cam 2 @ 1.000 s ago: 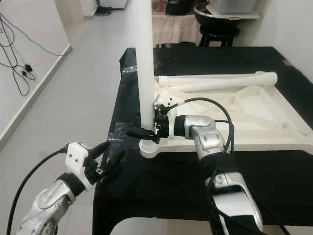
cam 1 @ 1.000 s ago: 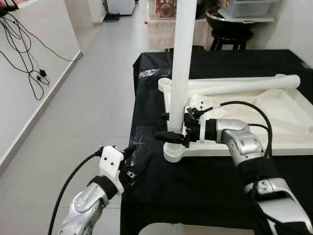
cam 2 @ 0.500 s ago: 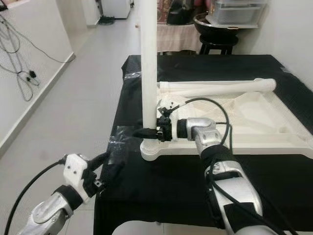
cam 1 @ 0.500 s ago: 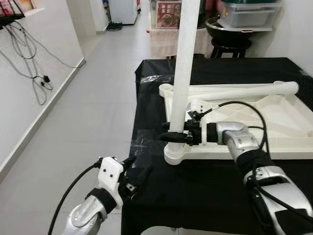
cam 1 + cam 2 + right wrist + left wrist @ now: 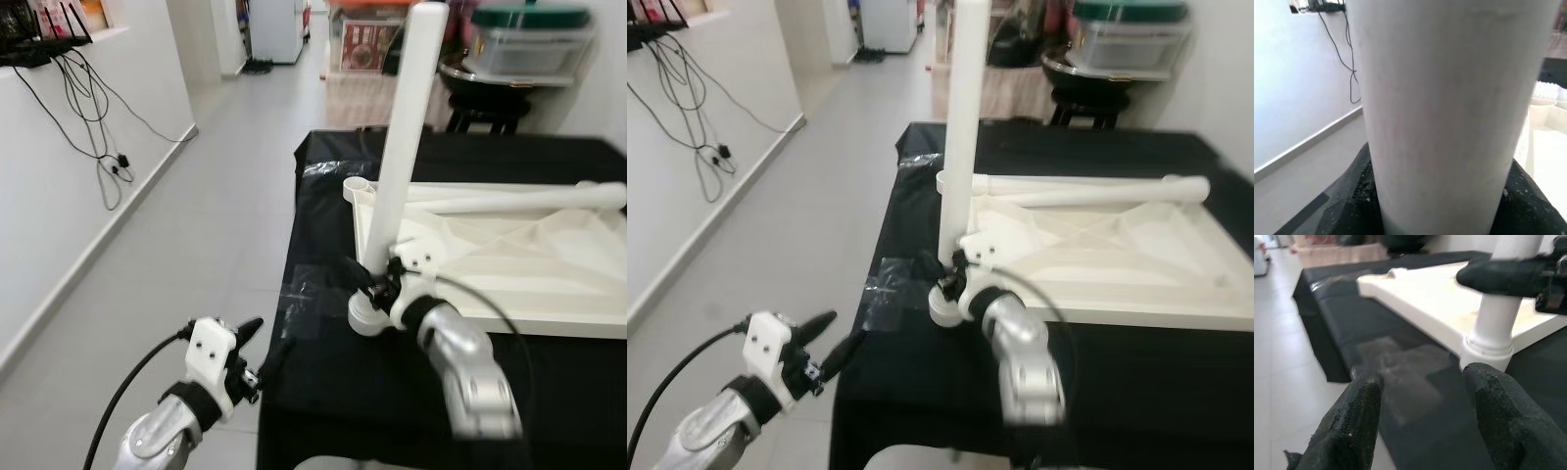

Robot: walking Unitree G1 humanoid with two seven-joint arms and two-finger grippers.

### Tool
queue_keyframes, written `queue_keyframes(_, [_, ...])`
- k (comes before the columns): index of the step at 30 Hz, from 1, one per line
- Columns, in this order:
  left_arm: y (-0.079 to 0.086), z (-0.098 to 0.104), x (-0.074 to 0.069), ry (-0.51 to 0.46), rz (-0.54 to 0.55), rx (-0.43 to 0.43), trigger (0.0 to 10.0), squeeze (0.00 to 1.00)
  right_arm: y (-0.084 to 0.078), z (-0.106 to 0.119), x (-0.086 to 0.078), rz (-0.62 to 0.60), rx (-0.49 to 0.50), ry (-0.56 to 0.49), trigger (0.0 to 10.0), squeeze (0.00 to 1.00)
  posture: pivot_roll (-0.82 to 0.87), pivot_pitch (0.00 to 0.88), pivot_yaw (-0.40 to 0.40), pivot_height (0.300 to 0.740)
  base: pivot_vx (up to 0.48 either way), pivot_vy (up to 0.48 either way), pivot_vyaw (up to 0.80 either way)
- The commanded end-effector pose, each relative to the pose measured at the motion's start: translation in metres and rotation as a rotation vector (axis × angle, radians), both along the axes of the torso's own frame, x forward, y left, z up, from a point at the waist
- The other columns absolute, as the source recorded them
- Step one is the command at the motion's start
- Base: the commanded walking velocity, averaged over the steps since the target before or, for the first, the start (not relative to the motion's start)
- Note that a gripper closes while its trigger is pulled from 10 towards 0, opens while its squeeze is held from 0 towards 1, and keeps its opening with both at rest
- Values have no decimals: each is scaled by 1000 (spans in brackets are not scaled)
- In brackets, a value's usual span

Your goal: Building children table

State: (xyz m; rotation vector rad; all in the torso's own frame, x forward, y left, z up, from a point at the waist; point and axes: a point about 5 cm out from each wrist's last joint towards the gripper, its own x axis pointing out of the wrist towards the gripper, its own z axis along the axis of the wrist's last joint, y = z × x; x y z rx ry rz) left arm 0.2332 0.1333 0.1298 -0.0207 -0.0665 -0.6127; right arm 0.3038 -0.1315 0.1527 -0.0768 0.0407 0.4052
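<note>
**Robot grips an upright table leg at the corner of an upturned white tabletop**

One white tabletop (image 5: 509,269) lies upside down on a table draped in one black cloth (image 5: 323,294). Two white tube legs are visible. One upright leg (image 5: 404,137) stands in the tabletop's near-left corner socket (image 5: 364,315), its long axis vertical with a slight tilt, top end pointing up. The second leg (image 5: 519,198) lies flat along the tabletop's far edge, its long axis running left to right.

The right gripper (image 5: 370,282) reaches in from the right, its black fingers clamped around the upright leg just above the socket. The left gripper (image 5: 257,351) hovers off the table's near-left corner over grey floor, its two fingers (image 5: 1354,423) spread wide and holding nothing. One bundle of black cables (image 5: 93,108) hangs on the left wall.
</note>
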Motion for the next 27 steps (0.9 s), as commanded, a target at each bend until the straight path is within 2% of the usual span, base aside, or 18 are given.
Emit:
queue_keyframes(1, [-1,-5,1,27,-19,-3,10000,0,-13,-30,1,-45,-47,162,0,0,-79,98,45,740,0,0,0])
queue_keyframes(3, [-1,-5,3,28,-27,-5,10000,0,-16,-31,7,-37,-46,170,0,0,-75,99,41,740,0,0,0])
queue_keyframes(4, [-1,-4,4,25,-31,1,10000,0,-12,-30,10,-16,-61,172,0,0,-84,93,43,740,0,0,0])
queue_keyframes(5, [-1,-4,5,18,-22,4,10000,0,-6,-28,11,-2,-84,163,10000,0,-80,97,42,740,0,0,0])
queue_keyframes(9, [-1,-3,6,6,-5,7,10000,0,4,-21,8,18,-83,158,10000,0,-78,94,35,740,0,0,0])
queue_keyframes(10, [-2,-3,7,5,-4,6,10000,0,10,-14,8,102,-47,150,10000,1000,-82,97,28,740,0,0,0])
queue_keyframes(11, [-2,-3,7,5,-4,6,10000,0,10,-14,8,102,-47,150,10000,1000,-82,97,28,740,0,0,0])
queue_keyframes(13, [-3,-3,8,4,-8,1,10000,0,18,8,10,277,-43,61,10000,1000,-87,94,27,740,0,0,0])
queue_keyframes(14, [-3,-3,8,4,-8,1,10000,0,18,8,10,277,-43,61,10000,1000,-87,94,27,740,0,0,0])
queue_keyframes(15, [-4,-3,8,4,-12,-2,10000,0,18,17,12,365,-26,31,10000,1000,-93,94,25,740,0,0,0])
queue_keyframes(17, [-5,-3,8,4,-14,-3,10000,0,17,23,13,410,-16,15,10000,1000,-93,94,25,740,0,0,0])
queue_keyframes(18, [-6,-3,9,5,-20,-7,10000,0,15,29,17,518,-29,-2,10000,1000,-93,94,21,740,0,0,0])
queue_keyframes(20, [-8,-3,9,6,-27,-12,10000,0,12,36,25,714,-85,0,10000,63,-84,93,18,740,0,0,0])
queue_keyframes(21, [-8,-2,9,6,-29,-12,10000,0,11,36,27,783,-113,11,10000,0,-84,93,18,740,0,0,0])
queue_keyframes(23, [-9,-2,8,6,-29,-12,10000,0,11,36,35,840,-143,49,10000,0,-73,94,16,740,0,0,0])
queue_keyframes(27, [-8,-2,7,3,-25,-4,10000,0,10,43,54,831,-154,85,10000,0,-51,96,10,740,0,0,0])
